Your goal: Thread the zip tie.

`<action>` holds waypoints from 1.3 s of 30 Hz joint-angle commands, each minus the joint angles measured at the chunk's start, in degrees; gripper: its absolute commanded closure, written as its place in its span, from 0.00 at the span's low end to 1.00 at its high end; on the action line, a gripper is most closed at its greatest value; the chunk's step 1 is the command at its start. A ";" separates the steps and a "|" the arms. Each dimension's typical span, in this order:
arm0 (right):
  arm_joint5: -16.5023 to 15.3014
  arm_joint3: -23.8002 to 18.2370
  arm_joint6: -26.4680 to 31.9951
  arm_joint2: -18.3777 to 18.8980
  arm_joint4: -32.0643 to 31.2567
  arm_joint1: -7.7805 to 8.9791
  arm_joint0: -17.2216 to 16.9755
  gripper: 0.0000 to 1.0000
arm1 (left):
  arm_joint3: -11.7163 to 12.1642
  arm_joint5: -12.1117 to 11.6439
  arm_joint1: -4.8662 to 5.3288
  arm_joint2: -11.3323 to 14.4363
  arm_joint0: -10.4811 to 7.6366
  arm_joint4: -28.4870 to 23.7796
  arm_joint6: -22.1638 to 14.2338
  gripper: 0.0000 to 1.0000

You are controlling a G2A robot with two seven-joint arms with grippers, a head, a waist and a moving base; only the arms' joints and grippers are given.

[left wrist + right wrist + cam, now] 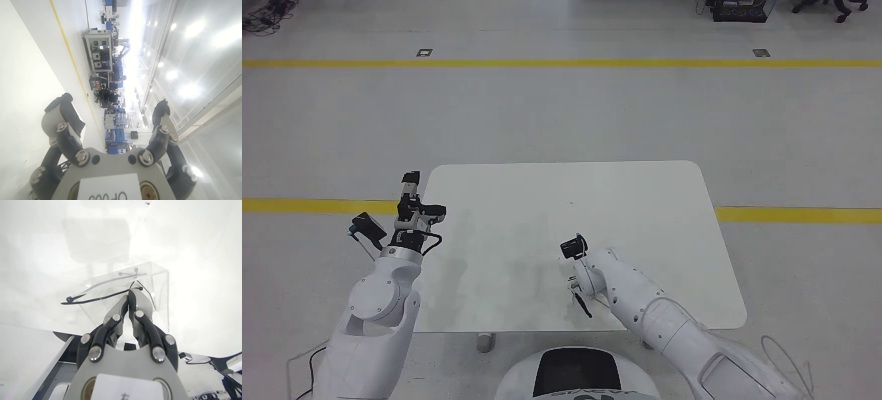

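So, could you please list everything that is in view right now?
table: one, white, under both arms.
zip tie: one, black, pinched in the right gripper.
spare zip ties: at least two, black, at the clear box.
clear box: one, see-through, just beyond the right gripper's tips.
floor lines: two, yellow, across the floor.
left gripper: one, open, at the table's left edge.
right gripper: one, shut, over the table's near part.
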 commanded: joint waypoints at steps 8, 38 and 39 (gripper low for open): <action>0.00 -2.08 1.09 1.41 -2.42 -0.18 -1.04 1.00 | 0.00 0.00 0.00 0.00 0.00 0.00 0.00 0.00; -6.21 -16.34 5.18 11.32 -2.48 2.70 -8.37 1.00 | 0.00 0.00 0.00 0.00 0.00 0.00 0.00 0.00; -6.45 -16.65 5.09 11.63 -2.20 2.78 -8.56 1.00 | 0.00 0.00 0.00 0.00 0.00 0.00 0.00 0.00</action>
